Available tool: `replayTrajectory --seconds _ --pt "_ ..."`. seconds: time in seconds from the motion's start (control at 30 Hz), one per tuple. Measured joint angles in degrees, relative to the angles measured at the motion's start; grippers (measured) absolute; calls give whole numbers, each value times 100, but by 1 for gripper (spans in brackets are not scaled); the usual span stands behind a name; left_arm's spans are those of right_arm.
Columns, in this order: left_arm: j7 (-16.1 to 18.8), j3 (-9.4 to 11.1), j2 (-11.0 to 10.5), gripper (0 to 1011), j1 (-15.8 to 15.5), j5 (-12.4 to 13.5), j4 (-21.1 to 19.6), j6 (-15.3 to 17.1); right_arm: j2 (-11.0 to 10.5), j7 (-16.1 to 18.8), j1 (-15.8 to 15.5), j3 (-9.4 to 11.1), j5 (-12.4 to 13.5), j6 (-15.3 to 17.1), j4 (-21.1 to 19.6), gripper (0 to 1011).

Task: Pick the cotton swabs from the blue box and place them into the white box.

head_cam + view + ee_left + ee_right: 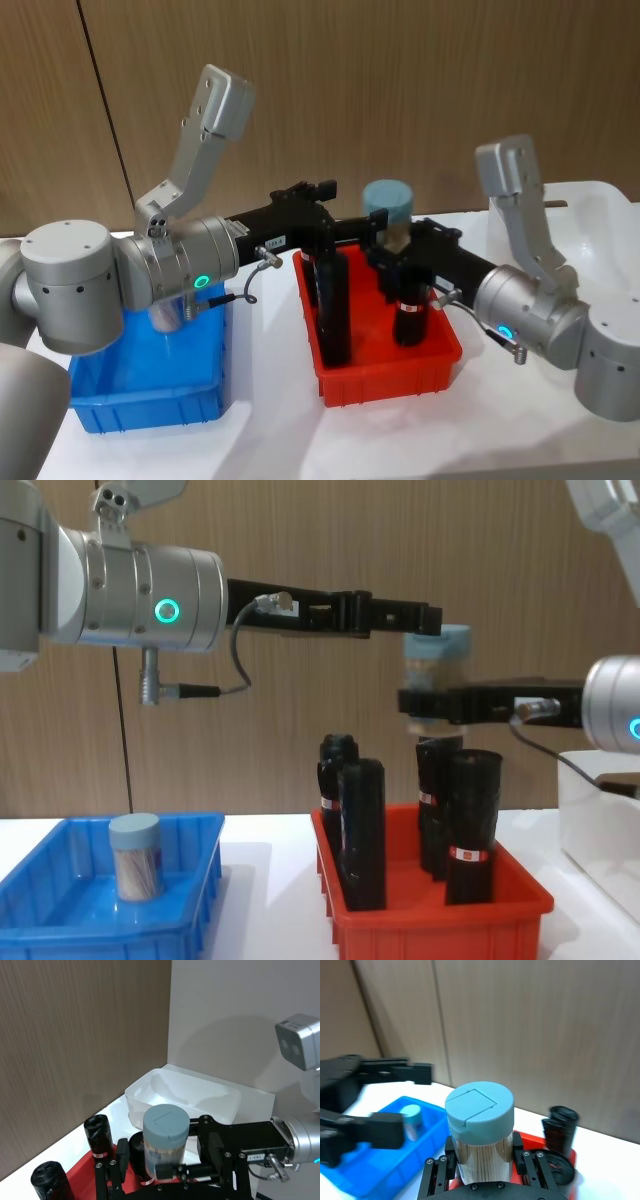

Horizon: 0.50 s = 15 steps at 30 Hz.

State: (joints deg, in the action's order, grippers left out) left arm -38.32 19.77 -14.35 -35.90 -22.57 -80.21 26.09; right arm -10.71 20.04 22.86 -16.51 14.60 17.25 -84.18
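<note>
Right pincer (483, 1157) clamps the cotton swabs (479, 1110) above the red bin (390, 385).

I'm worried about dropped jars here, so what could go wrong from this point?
1. The right gripper grips the cotton swabs jar by its lower part, high above the red bin; a slip would likely drop it among the black cylinders.
2. The open left gripper sits close beside the jar's lid, so a move by either arm might knock it loose.
</note>
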Motion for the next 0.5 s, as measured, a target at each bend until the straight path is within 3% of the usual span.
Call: replayTrajectory --seconds 0.5 --pt "0 0 0 1000 0 0 0 0 -214 -665 32 315 -8 -191 304 639"
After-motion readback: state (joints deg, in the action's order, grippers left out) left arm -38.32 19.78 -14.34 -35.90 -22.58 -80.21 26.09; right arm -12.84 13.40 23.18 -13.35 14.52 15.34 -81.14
